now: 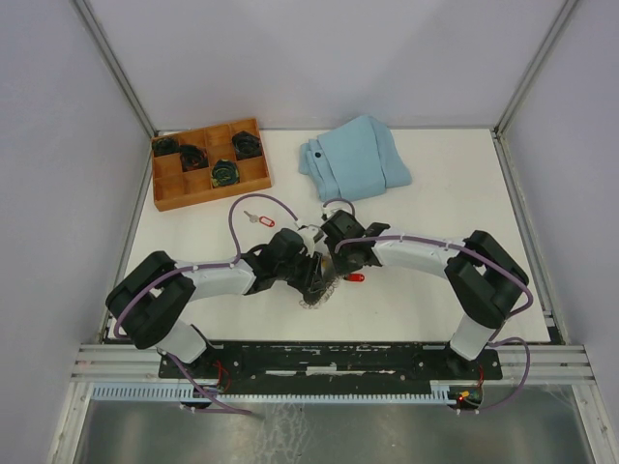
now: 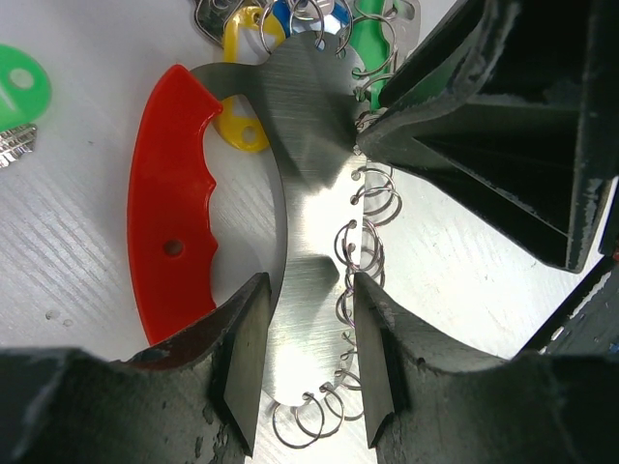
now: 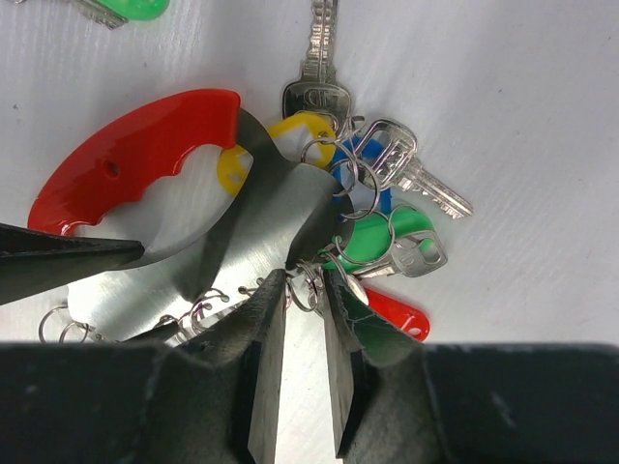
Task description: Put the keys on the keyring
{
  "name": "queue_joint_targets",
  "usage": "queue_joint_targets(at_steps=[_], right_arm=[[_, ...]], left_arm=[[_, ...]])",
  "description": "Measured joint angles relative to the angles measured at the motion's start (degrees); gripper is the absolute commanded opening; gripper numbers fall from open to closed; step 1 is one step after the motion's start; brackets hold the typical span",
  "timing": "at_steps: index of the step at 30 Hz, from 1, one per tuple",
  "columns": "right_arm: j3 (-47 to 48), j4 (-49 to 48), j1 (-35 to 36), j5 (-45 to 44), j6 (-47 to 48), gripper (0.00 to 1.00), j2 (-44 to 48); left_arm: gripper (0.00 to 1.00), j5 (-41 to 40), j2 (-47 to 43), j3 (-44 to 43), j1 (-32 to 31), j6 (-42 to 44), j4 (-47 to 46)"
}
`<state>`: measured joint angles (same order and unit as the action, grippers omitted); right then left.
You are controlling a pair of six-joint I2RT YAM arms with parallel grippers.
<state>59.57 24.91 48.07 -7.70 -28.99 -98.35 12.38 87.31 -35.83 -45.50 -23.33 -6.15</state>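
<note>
1. Looking down from overhead, I see both arms reach inward and meet at the middle of the frame, over the keyring lying on the white counter.
2. My left hand is closed on the keyring. In its wrist view the two fingers rise from the bottom of the frame with the steel plate between them, one against each edge. The finger on the left also overlaps the lower end of the red grip.
3. Small wire loops run down the plate's right edge in that view.
4. My right hand is set narrow. Its tips sit at the plate's edge with a loop between them, but I cannot tell whether that loop is pinched.
5. Four keys bunch at the centre right of the right wrist frame, just beside the plate's tip. They carry a yellow tag, a blue tag, a green tag and a red tag, with loops tangled among them.
6. A fifth key with a green tag lies apart at the top left of that frame.
7. Overhead, a lone red-tagged key lies on the counter up and left of the hands.
8. A wooden tray sits at upper left, and a folded blue cloth lies at top centre.
</note>
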Motion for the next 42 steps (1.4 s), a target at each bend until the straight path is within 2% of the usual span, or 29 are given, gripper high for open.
queue_joint_targets(at_steps=[13, 25, 33, 42], right_arm=[[-1.79, -2.03, -3.28, 7.1, -1.57, 0.19, 0.13], [-3.21, -2.82, -5.09, 9.86, -1.79, 0.03, 3.72], [-3.56, -3.56, -5.14, 10.99, -1.81, 0.1, 3.89], [-3.91, -4.33, -5.14, 11.39, -1.75, 0.12, 2.51]], left_arm=[[0.46, 0.22, 0.31, 0.15, 0.0, -0.66, -0.94], [0.46, 0.76, 0.7, 0.63, 0.0, -1.73, -2.78], [0.45, 1.73, 1.05, 1.31, 0.0, -2.8, -4.74], [0.44, 1.84, 1.2, 1.42, 0.0, -2.82, -5.31]])
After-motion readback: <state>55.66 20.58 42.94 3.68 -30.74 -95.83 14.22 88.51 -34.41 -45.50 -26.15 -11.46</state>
